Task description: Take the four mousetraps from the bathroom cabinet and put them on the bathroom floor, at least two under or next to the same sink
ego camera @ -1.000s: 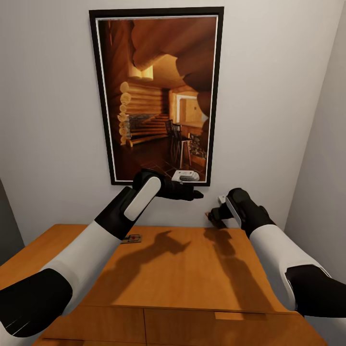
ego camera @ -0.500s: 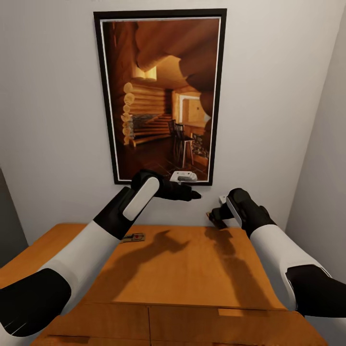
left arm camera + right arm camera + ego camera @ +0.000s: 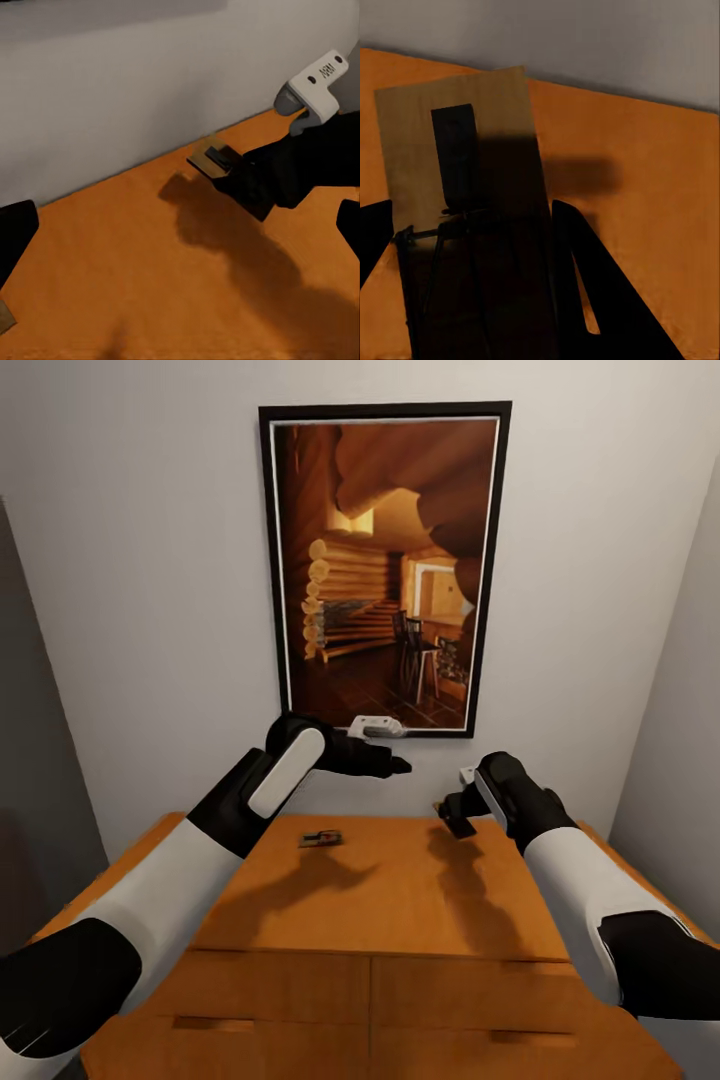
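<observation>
The orange-brown cabinet (image 3: 400,900) stands against the wall in front of me. One mousetrap (image 3: 320,839) lies flat near the back of its top. My right gripper (image 3: 458,815) is shut on a second mousetrap (image 3: 457,172), held a little above the top near the back wall. That held mousetrap (image 3: 212,159) also shows in the left wrist view, sticking out of the black fingers (image 3: 259,184). My left gripper (image 3: 396,765) hovers open above the cabinet's middle, with nothing between its fingers (image 3: 15,236).
A large framed picture (image 3: 385,570) of a log interior hangs on the wall above the cabinet. A side wall (image 3: 680,710) closes in on the right and a dark panel (image 3: 30,710) on the left. Drawer fronts with bar handles (image 3: 200,1023) face me.
The whole view has shifted, so the camera has moved: picture and cabinet sit further right and the drawer fronts show more. Both arms keep their pose, the right still holding its mousetrap.
</observation>
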You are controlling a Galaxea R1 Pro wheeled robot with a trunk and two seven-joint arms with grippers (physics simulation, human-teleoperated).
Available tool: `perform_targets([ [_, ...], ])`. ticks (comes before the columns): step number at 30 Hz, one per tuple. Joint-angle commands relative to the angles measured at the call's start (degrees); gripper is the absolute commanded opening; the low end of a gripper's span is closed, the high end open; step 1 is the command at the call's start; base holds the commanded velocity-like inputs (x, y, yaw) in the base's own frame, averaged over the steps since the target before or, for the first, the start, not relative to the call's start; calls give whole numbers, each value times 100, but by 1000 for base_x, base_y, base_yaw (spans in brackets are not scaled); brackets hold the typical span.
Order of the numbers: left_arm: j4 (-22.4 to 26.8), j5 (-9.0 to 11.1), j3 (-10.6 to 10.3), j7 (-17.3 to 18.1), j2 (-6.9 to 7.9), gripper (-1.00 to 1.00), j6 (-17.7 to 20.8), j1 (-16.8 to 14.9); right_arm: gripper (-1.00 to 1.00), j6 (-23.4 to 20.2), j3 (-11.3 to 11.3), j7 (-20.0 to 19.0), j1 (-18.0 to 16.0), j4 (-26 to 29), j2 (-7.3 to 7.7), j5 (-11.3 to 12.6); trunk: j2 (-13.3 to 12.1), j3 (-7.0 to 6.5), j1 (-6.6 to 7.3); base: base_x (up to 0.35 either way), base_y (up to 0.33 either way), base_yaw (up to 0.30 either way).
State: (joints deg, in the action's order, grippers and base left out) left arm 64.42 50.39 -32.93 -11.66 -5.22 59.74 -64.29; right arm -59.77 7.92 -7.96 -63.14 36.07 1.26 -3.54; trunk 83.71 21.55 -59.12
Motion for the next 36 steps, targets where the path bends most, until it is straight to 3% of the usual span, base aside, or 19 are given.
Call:
perform_targets([
  [1,-2,68,-4,-59,20,100,11,-5,-100,-23,25,-33,-6,5,6,-20,4,7,2,-137,295,0],
  [13,-14,76,-11,-58,192,100,12,-5,-100,-23,14,-6,-6,5,6,-41,4,3,2,-53,210,-173],
  [25,9,82,-12,-54,215,100,11,-5,-100,-23,13,-4,-6,5,89,-42,4,2,2,-1,34,-290],
  [36,9,92,-12,-47,225,100,12,-5,-100,-23,9,-2,-6,5,139,-42,4,2,2,0,298,-57],
])
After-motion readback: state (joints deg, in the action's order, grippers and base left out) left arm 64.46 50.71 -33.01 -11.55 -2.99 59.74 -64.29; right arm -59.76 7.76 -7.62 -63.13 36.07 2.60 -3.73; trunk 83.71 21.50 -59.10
